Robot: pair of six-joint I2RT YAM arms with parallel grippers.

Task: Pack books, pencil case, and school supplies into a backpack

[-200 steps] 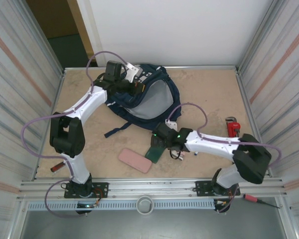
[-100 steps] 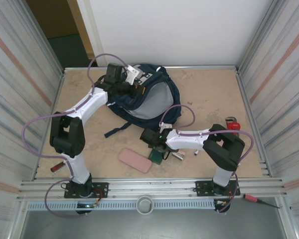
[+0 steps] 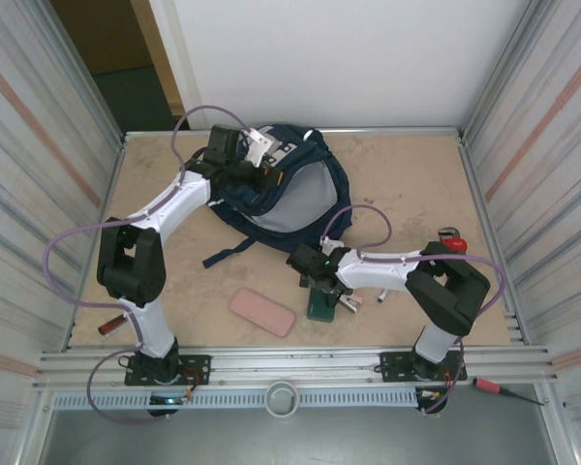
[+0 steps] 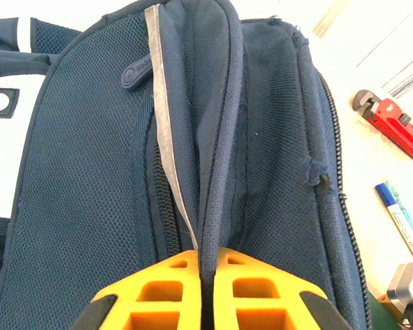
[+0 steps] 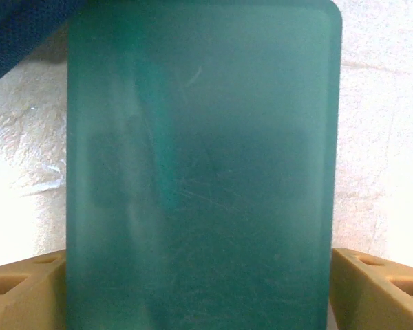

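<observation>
The navy backpack [image 3: 290,194] lies in the upper middle of the overhead view, its mouth gaping over a grey lining. The left gripper [image 4: 206,265] is pressed together on the rim of that opening, a fold of fabric and zip pinched between its orange fingers [image 4: 261,282]. Below and right of the bag, the right gripper [image 3: 316,283] pinches a dark green flat box [image 5: 203,172] by its sides. The box blocks most of the wrist camera's sight of the sandy tabletop [image 3: 407,184]. A pink pencil case [image 3: 261,312] lies just left of the box, apart from it. A blue-and-white marker [image 4: 398,207] and a red pipe wrench [image 4: 389,127] lie to the right of the bag.
</observation>
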